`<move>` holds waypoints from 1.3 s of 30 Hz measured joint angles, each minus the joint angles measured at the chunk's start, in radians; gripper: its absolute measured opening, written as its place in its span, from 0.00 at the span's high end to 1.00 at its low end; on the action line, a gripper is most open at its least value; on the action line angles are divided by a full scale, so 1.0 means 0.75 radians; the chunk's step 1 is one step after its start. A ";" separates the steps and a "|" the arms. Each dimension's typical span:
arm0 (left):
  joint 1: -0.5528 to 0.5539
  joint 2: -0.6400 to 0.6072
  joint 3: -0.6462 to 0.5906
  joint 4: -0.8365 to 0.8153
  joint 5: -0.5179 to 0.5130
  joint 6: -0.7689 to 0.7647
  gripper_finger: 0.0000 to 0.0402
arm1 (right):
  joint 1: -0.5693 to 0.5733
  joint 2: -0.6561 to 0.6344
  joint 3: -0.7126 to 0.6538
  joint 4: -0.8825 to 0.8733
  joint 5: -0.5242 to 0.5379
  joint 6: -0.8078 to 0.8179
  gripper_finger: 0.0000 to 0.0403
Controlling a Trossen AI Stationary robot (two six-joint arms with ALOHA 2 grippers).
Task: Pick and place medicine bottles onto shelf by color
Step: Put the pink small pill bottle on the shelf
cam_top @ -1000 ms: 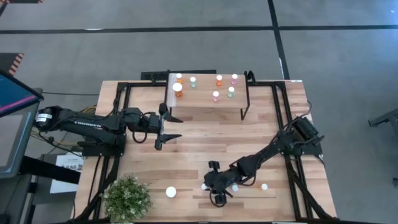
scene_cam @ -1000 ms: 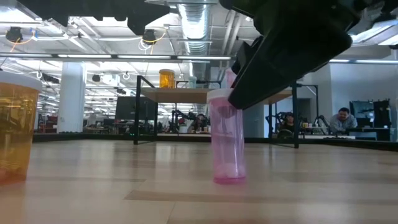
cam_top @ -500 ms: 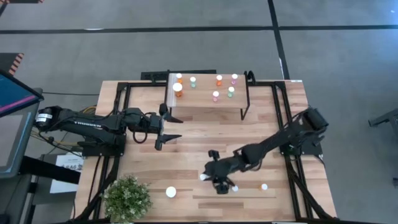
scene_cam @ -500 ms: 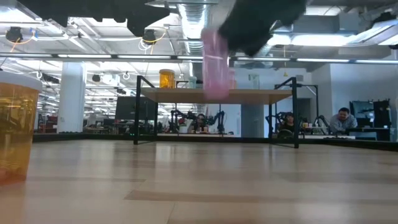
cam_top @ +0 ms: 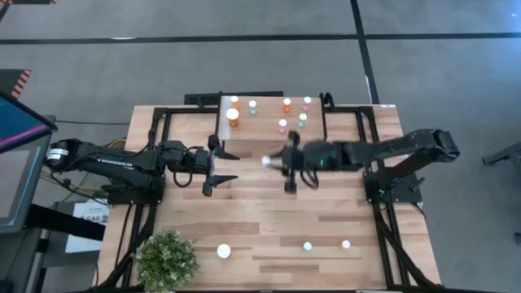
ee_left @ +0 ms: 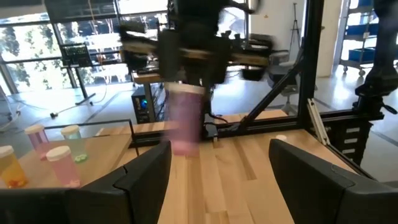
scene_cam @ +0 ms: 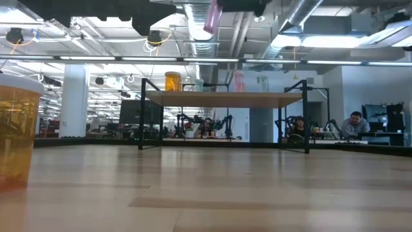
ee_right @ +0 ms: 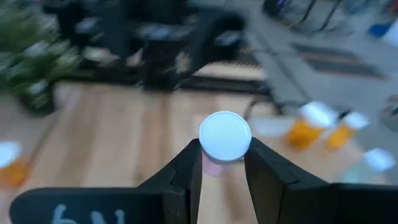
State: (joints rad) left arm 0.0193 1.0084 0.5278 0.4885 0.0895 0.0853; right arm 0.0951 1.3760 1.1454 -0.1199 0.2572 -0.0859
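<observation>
Pink bottle [ee_right: 224, 138] with white cap clamped in right gripper [cam_top: 286, 161], held in air just in front of the shelf [cam_top: 269, 130], left gripper [cam_top: 213, 167] waiting nearby, fingers apart, empty.

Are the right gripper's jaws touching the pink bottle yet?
Touching. The right wrist view shows the right gripper with its jaws pressed against both sides of the pink bottle, carried above the table.

Pink bottle [ee_left: 184, 121], white cap [ee_right: 225, 134]
</observation>
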 joint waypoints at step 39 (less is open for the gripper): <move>0.000 0.000 0.000 0.059 -0.115 0.049 0.35 | -0.737 0.299 0.357 -0.178 -0.240 -0.037 0.63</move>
State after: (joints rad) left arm 0.0193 1.0084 0.5278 0.5324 0.0029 0.1220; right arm -0.4574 1.6006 1.4128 -0.2533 0.0769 -0.1140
